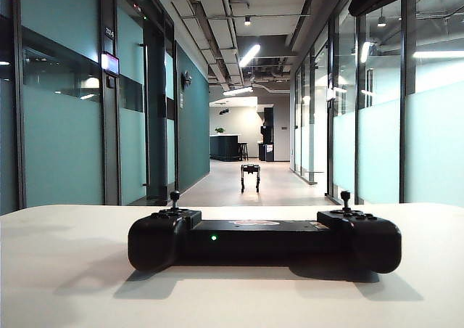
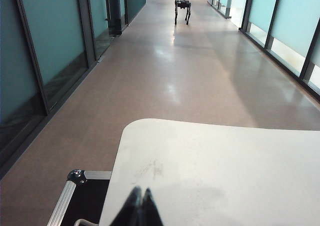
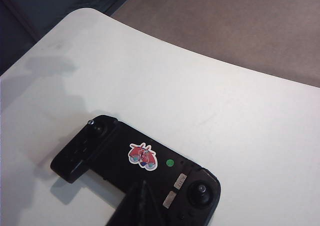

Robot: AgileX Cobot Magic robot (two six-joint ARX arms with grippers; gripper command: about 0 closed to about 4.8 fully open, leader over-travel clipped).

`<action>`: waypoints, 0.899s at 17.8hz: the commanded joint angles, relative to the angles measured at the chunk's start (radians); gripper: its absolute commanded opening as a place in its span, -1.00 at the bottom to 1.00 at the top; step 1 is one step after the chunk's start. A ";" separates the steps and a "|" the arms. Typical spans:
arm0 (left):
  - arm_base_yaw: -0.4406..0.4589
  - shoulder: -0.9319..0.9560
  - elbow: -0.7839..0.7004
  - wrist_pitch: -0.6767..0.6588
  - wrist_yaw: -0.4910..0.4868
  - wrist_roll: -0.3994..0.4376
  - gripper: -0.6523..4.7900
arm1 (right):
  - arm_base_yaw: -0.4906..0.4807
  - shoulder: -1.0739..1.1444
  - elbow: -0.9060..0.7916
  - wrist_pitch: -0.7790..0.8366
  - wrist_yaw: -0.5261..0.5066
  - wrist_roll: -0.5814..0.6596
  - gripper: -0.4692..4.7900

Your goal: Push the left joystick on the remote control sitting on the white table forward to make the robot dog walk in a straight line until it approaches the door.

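Note:
The black remote control (image 1: 264, 241) lies flat on the white table (image 1: 65, 270), with the left joystick (image 1: 175, 196) standing upright at its left end. Far down the corridor stands the robot dog (image 1: 250, 177), also in the left wrist view (image 2: 182, 7). In the right wrist view my right gripper (image 3: 142, 187) is shut and empty. It hovers over the near middle edge of the remote control (image 3: 125, 158), well apart from the left joystick (image 3: 91, 122). My left gripper (image 2: 141, 193) is shut with nothing in it, over the table (image 2: 225, 161) near its left edge. Only my right gripper shows in the exterior view.
Teal glass walls and doors line both sides of the corridor (image 1: 65, 125). A black case with an aluminium rim (image 2: 75, 196) sits below the table's left edge. The controller's right stick (image 3: 201, 188) lies close to my right gripper. Bare floor (image 2: 175, 76) stretches ahead.

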 commanded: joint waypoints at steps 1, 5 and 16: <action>0.000 0.000 0.003 0.005 0.005 0.004 -0.78 | 0.000 -0.001 0.002 0.018 0.001 -0.003 -0.82; 0.000 0.000 0.003 0.004 0.005 0.004 -0.78 | 0.000 -0.001 0.002 0.018 0.001 -0.003 -0.82; 0.000 0.000 0.003 0.005 0.005 0.004 -0.78 | 0.000 0.006 -0.002 0.018 0.023 -0.003 -0.82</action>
